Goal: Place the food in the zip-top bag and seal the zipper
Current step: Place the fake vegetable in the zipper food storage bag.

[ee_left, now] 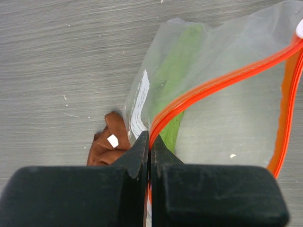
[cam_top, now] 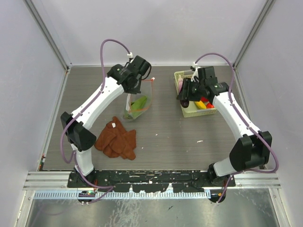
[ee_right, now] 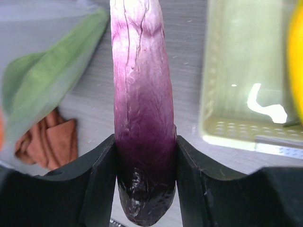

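Observation:
The clear zip-top bag (cam_top: pixel 137 105) hangs from my left gripper (cam_top: pixel 138 81), its bottom on the table. In the left wrist view that gripper (ee_left: pixel 150 139) is shut on the bag's mouth at the orange-red zipper (ee_left: pixel 222 80). The mouth gapes open to the right. Long green leaves (ee_left: pixel 177 71) lie inside the bag (ee_left: pixel 227 123). My right gripper (ee_right: pixel 146 151) is shut on a dark purple piece (ee_right: pixel 142 94) of food that points away from the jaws. It hovers at the basket's left edge, to the right of the bag (cam_top: pixel 186 98).
A pale green slotted basket (cam_top: pixel 189 112) at the back right holds yellow (cam_top: pixel 201 105) and red (cam_top: pixel 207 100) food; its rim (ee_right: pixel 246 139) shows in the right wrist view. A rust-brown cloth (cam_top: pixel 117 139) lies crumpled in front of the bag. Walls enclose three sides.

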Controlling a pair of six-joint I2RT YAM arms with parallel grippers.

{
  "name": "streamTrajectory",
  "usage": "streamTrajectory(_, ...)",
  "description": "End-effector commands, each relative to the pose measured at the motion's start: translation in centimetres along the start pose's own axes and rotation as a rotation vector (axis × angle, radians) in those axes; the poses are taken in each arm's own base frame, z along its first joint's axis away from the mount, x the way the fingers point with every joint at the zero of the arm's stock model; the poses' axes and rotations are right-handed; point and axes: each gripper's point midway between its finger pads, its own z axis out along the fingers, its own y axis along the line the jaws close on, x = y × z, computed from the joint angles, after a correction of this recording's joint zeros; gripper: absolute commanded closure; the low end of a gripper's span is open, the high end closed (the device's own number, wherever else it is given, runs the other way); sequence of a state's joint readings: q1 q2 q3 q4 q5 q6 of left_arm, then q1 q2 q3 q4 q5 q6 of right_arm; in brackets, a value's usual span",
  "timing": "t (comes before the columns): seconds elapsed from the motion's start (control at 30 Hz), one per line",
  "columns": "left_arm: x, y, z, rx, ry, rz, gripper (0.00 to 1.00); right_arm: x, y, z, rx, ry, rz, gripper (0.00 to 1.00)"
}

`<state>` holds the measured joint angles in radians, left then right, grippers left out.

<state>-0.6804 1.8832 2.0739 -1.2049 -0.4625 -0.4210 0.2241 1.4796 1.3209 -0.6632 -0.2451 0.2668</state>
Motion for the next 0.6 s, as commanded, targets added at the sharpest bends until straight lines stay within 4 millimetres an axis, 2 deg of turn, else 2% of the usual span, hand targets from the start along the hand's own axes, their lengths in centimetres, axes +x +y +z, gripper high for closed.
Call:
streamTrajectory(0.0,-1.0,-0.8,-0.9,0.065,-0.04,-0.051,1.0,-0.2,5.8,-3.3,-0.18,-0.033,-0.012,0.8)
streamTrajectory(0.13,-0.9,-1.3,-1.3,0.111,-0.048,-0.062,1.0,1.1,9.6,-4.5,-0.286,0.003,-0.017,0.81)
streamTrajectory(0.33,-0.6,-1.5,-1.9,0.143,-0.058,-0.083,1.0,2.0,13.1,-6.8,-0.408,0.042,0.005,0.81)
streamTrajectory(0.57,-0.1,-2.5,-2.1,0.188,-0.055,-0.104,1.0,4.2,15.3,-7.3,-0.498,0.146,0.034,0.81)
